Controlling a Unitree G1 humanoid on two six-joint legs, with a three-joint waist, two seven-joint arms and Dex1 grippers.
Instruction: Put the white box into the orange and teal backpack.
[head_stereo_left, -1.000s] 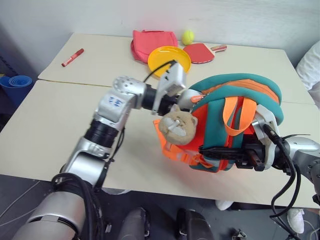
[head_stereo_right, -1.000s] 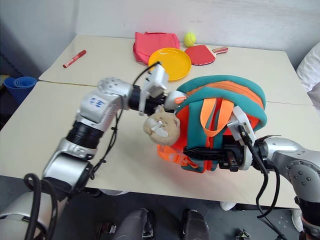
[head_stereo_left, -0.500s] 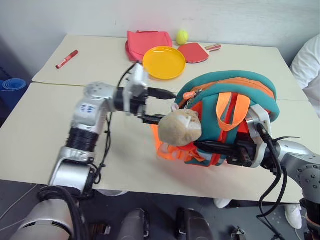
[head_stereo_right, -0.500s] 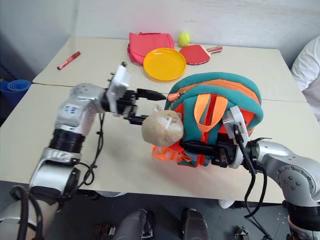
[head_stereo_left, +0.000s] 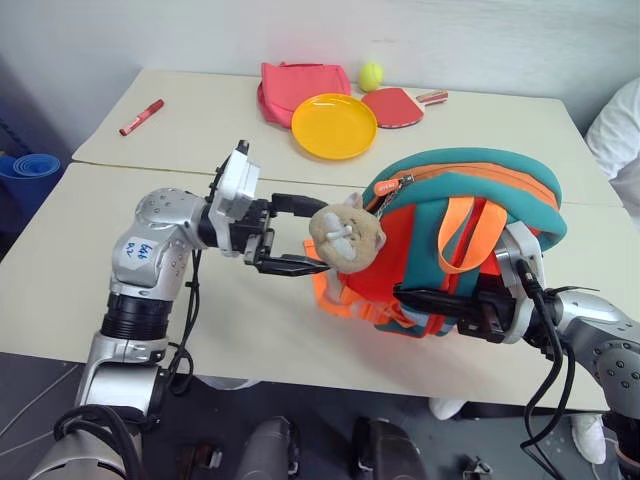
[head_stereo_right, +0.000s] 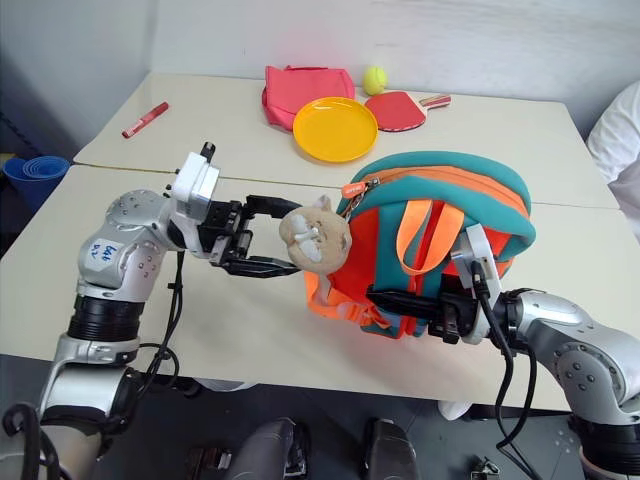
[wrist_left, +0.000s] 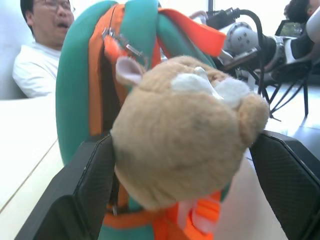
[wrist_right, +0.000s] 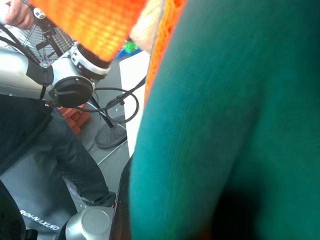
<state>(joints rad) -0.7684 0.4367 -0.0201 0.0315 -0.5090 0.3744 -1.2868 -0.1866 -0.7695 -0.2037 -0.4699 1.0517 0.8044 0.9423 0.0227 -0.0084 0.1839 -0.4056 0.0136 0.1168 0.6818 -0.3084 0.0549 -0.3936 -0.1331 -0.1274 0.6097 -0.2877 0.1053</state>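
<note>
Lettering "ROM-NAXUNO" (wrist_right: 37, 216) appears near the right gripper (head_stereo_left: 425, 300) pinching the backpack (head_stereo_left: 470, 230); left gripper (head_stereo_left: 295, 232) spread.

Two pale wood-top tables (head_stereo_left: 90, 250) pushed together — plain white wall (head_stereo_left: 450, 40) behind. Dark floor (head_stereo_left: 30, 370) below, rolled blue mat (head_stereo_left: 28, 165) off to the side.

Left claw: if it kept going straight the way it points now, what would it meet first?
The plush hamster on the backpack. The open left claw points level at it, one finger on either side of its head, with the backpack's orange front right behind. Whether the fingers already touch the plush is unclear.
</note>
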